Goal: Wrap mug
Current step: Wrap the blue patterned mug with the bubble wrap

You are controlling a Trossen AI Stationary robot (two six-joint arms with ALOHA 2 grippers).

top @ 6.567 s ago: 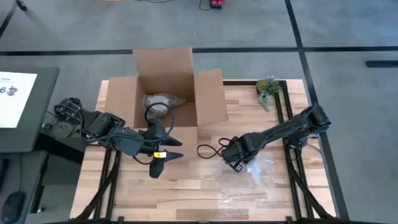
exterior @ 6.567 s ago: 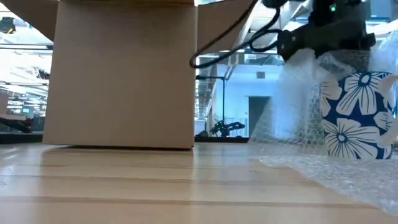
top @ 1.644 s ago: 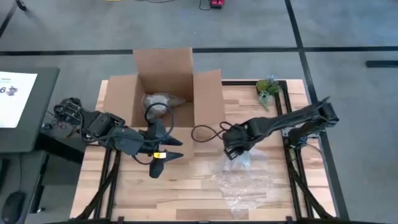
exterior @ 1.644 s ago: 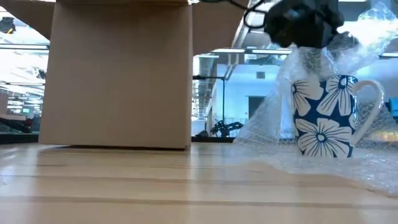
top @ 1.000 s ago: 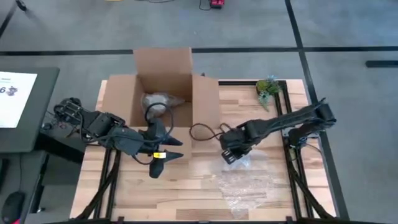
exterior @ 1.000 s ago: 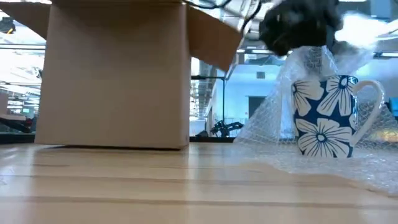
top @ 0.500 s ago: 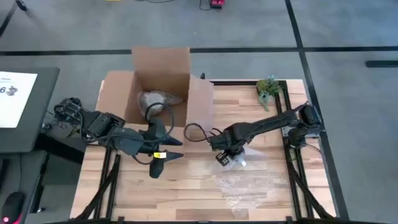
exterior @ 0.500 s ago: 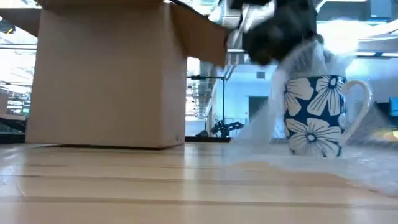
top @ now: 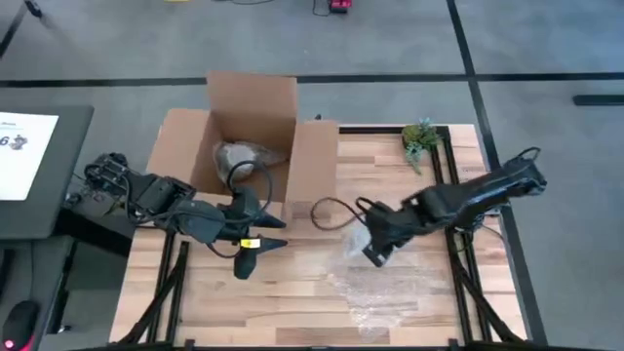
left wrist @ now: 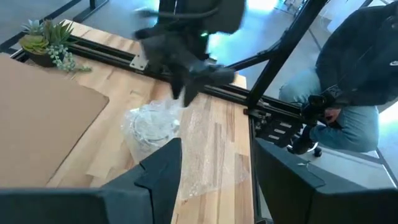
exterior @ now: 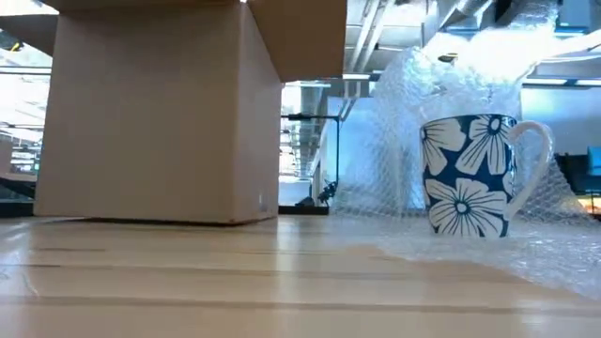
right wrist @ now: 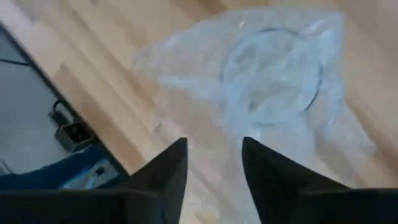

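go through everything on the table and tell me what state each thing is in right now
Mug: upright, bubble wrap draped over it.
Bubble wrap: partly flat on table.
Cardboard box: flaps open.
Right gripper: open, above mug.
Left gripper: open, by the box.

We see the mug, dark blue with large white flower prints and a white handle, draped in clear bubble wrap just below our black right gripper. Our black left gripper carries a yellow tag, beside the plain brown cardboard box. The table is pale striped wood.
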